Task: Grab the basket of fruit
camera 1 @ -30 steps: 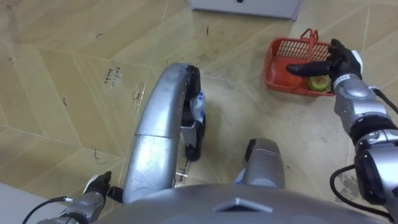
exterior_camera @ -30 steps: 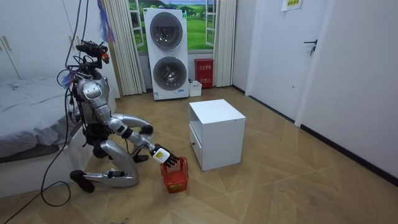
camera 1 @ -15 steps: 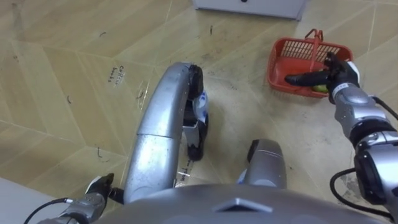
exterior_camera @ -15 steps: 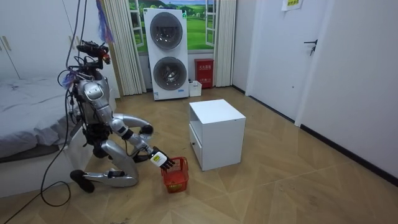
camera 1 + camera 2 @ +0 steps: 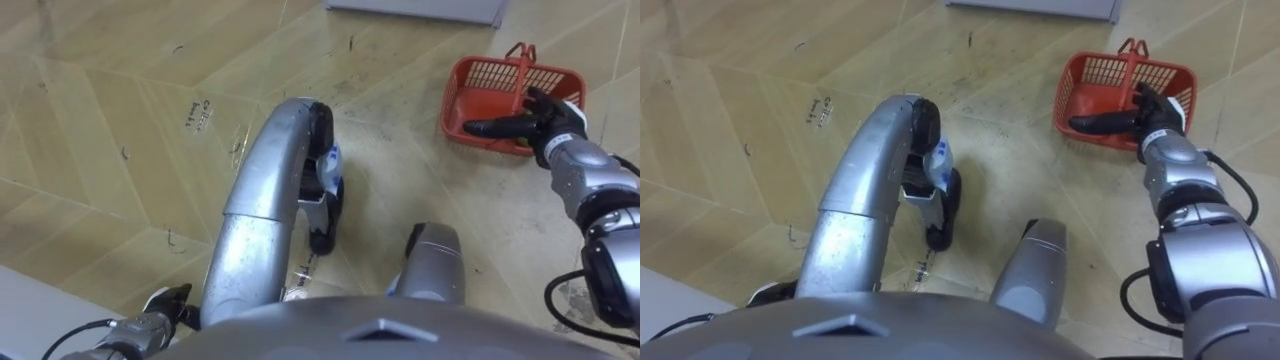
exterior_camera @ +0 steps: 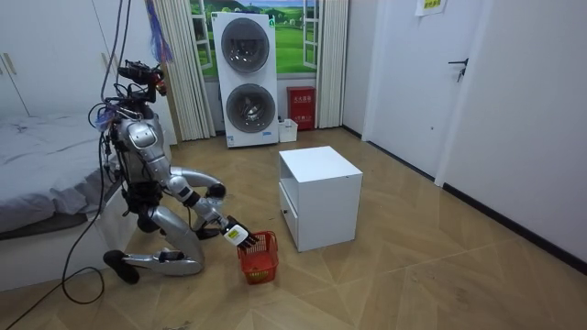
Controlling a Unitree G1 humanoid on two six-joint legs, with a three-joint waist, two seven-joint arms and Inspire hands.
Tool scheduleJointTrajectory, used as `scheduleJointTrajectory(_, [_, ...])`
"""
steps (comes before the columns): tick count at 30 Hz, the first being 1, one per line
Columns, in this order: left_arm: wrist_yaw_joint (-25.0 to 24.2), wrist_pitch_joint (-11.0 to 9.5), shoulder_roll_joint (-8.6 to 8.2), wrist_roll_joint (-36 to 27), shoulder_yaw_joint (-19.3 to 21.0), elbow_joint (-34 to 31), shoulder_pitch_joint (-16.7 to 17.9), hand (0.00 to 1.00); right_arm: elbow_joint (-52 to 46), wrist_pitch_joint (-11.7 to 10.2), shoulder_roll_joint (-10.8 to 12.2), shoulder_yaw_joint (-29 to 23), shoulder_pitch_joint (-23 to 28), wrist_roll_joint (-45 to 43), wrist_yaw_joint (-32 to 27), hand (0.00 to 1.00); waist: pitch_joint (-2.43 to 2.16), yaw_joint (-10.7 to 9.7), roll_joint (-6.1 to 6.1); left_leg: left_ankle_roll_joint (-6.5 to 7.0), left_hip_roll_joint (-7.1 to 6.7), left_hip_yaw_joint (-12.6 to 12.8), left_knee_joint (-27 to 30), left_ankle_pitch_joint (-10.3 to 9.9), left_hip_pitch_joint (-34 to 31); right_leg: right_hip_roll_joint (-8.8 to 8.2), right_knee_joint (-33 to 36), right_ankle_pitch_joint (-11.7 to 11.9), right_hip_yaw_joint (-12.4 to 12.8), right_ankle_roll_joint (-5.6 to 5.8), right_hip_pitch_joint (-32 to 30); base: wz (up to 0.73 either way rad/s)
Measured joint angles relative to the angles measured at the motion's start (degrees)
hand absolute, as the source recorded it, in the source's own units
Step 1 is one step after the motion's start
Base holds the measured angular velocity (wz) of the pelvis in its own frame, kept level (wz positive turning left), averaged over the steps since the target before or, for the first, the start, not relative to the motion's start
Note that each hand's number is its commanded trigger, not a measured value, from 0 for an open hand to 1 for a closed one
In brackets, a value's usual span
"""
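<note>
Here, kneeling on the floor [image 5: 120,120] beside the white cabinet [image 6: 319,197], I hold my right hand [image 5: 545,122], opened out, over the near rim of the red fruit basket [image 5: 500,71].

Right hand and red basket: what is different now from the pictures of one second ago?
The right hand has drawn back from over the inside of the red basket and come lower, to its near rim; it is open and grips nothing. The basket stands on the floor as before, handle upright. The robot kneels as it did.
</note>
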Motion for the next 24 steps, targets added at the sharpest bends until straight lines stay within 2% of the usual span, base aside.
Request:
scheduleJointTrajectory(4, [0.0,0.12,0.0,0.0,0.0,-0.09,0.0,0.0,0.26,0.0,-0.36,1.13,-0.26,0.07,0.56,0.0,0.03,0.76,-0.05,0.02,-0.01,-0.05,-0.03,0.08,-0.19,-0.02,0.0,0.0,-0.21,0.0,-0.12,0.0])
scheduleJointTrajectory(5, [0.0,0.12,0.0,-0.02,0.0,-0.09,-0.03,0.0,0.34,0.0,-0.36,1.14,-0.26,0.08,0.56,0.03,0.01,0.84,-0.02,0.05,-0.04,-0.06,-0.05,0.13,-0.31,-0.05,0.01,0.0,-0.27,0.0,-0.22,0.03])
scheduleJointTrajectory(6, [0.0,0.11,0.0,-0.02,-0.01,-0.1,-0.03,0.0,0.42,0.0,-0.36,1.14,-0.26,0.09,0.57,0.33,0.01,0.9,-0.02,0.05,-0.06,-0.06,-0.06,0.15,-0.36,-0.08,0.02,0.0,-0.32,0.0,-0.29,0.0])
scheduleJointTrajectory(7, [0.0,0.11,0.0,-0.01,-0.01,-0.1,-0.04,0.0,0.54,0.0,-0.38,1.13,-0.26,0.11,0.59,0.87,0.02,1.08,-0.03,0.03,-0.05,-0.05,-0.06,0.16,-0.49,-0.08,0.06,0.0,-0.41,0.0,-0.49,0.0])
scheduleJointTrajectory(8, [0.0,0.1,0.0,0.0,-0.01,-0.12,-0.07,0.0,0.85,0.0,-0.44,1.13,-0.26,0.12,0.64,1.0,0.02,1.36,-0.03,0.03,-0.04,-0.03,-0.06,0.16,-0.64,-0.08,0.08,0.0,-0.38,0.0,-0.68,0.0])
scheduleJointTrajectory(16, [0.02,0.09,-0.02,-0.11,-0.03,-0.12,-0.18,0.0,2.4,0.0,-0.47,1.12,-0.96,0.26,1.59,1.0,0.01,2.13,-0.01,0.01,-0.04,0.06,-0.1,0.17,-0.85,-0.18,0.09,0.0,-0.46,0.0,-0.9,0.0])
scheduleJointTrajectory(22, [0.19,0.11,-0.05,-0.38,-0.31,-0.09,-0.18,0.0,2.39,0.16,-0.46,3.29,-1.28,0.47,2.0,1.0,0.02,2.16,-0.02,0.02,-0.04,0.05,-0.06,0.17,-0.92,-0.18,0.1,0.0,-0.32,0.0,-0.91,0.0])
scheduleJointTrajectory(24, [0.23,0.12,-0.08,-1.83,-0.4,-0.09,-0.18,0.0,2.38,0.17,-0.45,3.28,-1.29,0.66,2.28,1.0,0.21,2.08,-0.36,0.02,-0.05,0.09,-0.06,0.17,-0.93,-0.21,0.11,0.0,-0.15,0.0,-0.93,0.0])
